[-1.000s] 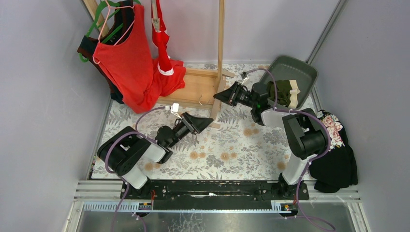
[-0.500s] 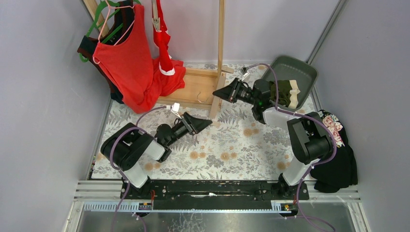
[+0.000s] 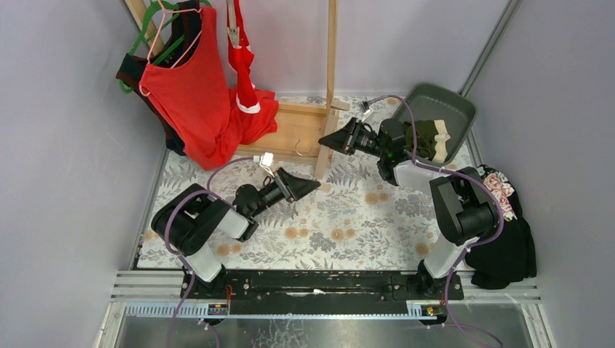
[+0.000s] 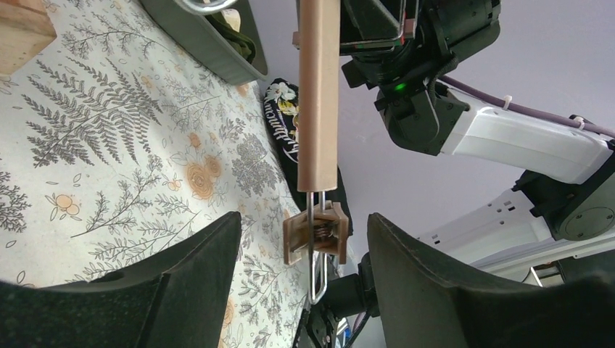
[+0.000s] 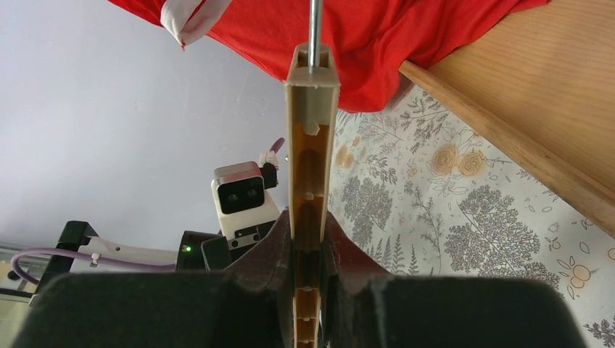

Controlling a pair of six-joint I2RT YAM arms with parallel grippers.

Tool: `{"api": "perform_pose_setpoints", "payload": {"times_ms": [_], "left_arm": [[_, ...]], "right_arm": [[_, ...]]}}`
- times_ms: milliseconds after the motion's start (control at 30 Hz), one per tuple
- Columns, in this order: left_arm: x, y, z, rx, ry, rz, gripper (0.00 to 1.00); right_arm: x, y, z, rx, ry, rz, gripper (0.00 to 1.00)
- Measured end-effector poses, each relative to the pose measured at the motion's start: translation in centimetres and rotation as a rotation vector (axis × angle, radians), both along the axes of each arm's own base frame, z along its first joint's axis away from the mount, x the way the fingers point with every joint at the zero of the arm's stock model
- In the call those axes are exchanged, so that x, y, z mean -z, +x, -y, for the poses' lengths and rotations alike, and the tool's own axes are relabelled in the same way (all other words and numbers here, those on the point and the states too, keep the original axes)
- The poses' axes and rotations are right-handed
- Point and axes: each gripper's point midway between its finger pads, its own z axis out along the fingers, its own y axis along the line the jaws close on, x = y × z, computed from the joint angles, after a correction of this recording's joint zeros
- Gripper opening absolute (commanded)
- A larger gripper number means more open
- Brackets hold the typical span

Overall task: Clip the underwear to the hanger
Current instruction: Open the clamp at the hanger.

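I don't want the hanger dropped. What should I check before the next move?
1. Right gripper pinching the hanger: ok.
2. Left gripper open, fingers either side of the clip: ok.
3. That clip free of cloth: ok.
4. Olive briefs brought to the clip: not ok, lying in the grey bin.
5. Red briefs clipped: ok, they hang by the wooden rack.

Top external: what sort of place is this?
Probably a lab robot cell for laundry practice, not a home: bare grey walls, aluminium frame along the table edge, wooden clothes rack holding a red tank top.
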Motion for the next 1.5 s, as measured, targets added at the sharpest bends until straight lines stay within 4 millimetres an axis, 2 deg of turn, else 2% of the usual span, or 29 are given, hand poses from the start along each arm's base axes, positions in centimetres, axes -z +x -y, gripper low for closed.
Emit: {"api": "perform_pose_setpoints", "payload": {"times_ms": [367,500,567,667,700,833,867,900,933,1033,1100,1200,1333,1500], "left_arm": [[-0.9,0.0,0.5,0.030,-0.013,0.023,0.53],[-0.7,-0.1,0.7,0.039,-0.010,0.017,0.46],[-0.6,-0.2,0.8,0.047,-0.009,0.014,0.35],[-0.4,-0.2,0.9,0.047,-0.008,0.004,0.03],[-0.3,-0.2,0.9,0.047,-0.007,0.002,0.00],[-0.4,-0.2,0.9,0.049,-0.013,-0.003,0.00],[-0.4,-0.2,0.9,0.049,-0.014,-0.003,0.00],[-0.4,-0.2,0.9,0.049,-0.014,-0.003,0.00],[-0.4,-0.2,0.9,0.048,-0.014,-0.004,0.00],[-0.3,-0.2,0.9,0.046,-0.014,-0.006,0.00],[-0.3,0.0,0.8,0.040,-0.014,-0.011,0.00],[-0.1,0.4,0.5,0.026,-0.016,-0.036,0.00],[0.2,1.6,0.1,0.000,-0.014,-0.083,0.00],[-0.6,1.8,0.1,-0.001,0.014,-0.114,0.00]], "right_arm": [[1.3,0.6,-0.3,-0.002,0.011,-0.032,0.00],[1.3,0.7,-0.4,-0.009,0.019,-0.035,0.00],[1.3,0.6,-0.5,-0.014,0.022,-0.039,0.00],[1.2,0.5,-0.5,-0.025,0.027,-0.039,0.00],[1.1,0.4,-0.5,-0.028,0.028,-0.036,0.00],[0.9,0.4,-0.6,-0.034,0.031,-0.023,0.00],[0.9,0.4,-0.6,-0.034,0.031,-0.022,0.04],[1.0,0.4,-0.5,-0.034,0.030,-0.022,0.21],[1.0,0.4,-0.5,-0.034,0.029,-0.021,0.43],[1.2,0.6,-0.4,-0.024,0.019,-0.018,0.67],[1.6,1.0,0.0,-0.006,-0.004,-0.012,0.70],[1.9,1.7,1.7,0.053,-0.054,-0.016,0.82],[1.7,2.3,6.5,0.245,-0.206,-0.020,0.93],[-1.1,3.3,13.6,0.579,-0.499,0.020,0.97]]}}
